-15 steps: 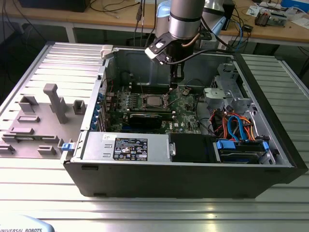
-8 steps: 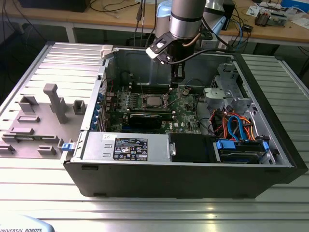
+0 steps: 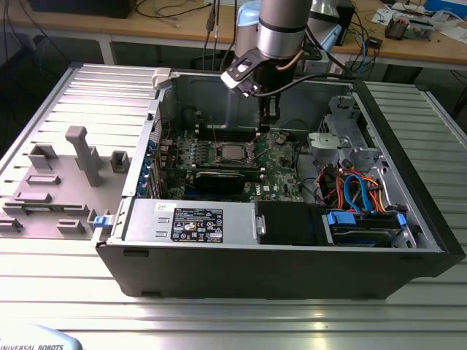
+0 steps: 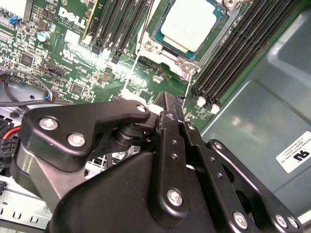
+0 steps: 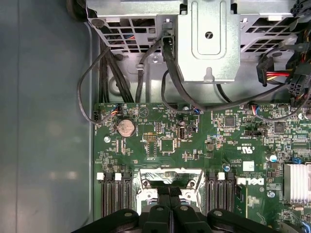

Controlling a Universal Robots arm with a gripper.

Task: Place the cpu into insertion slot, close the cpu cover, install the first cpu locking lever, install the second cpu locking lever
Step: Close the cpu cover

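Observation:
The cpu (image 4: 189,24), a square chip with a dull silver top, lies flat in the insertion slot (image 4: 156,37) on the green motherboard. The cpu cover (image 4: 227,25), a silver frame, is open, leaving the chip uncovered. Thin wire locking levers (image 4: 137,58) are at the socket's sides, and they are unlatched. My gripper (image 4: 171,99) is shut with nothing between its fingers, its tips hovering just off a corner of the socket. In the exterior view the gripper (image 3: 264,133) hangs inside the open case, just to the right of the cpu (image 3: 232,152).
Black memory slots (image 4: 243,53) flank the socket on both sides. A long black graphics card (image 3: 219,179) lies in front of it. A metal drive cage (image 5: 209,43) with black cables stands beside the board, with coloured cables (image 3: 357,193) further along. The case walls (image 3: 284,262) enclose everything.

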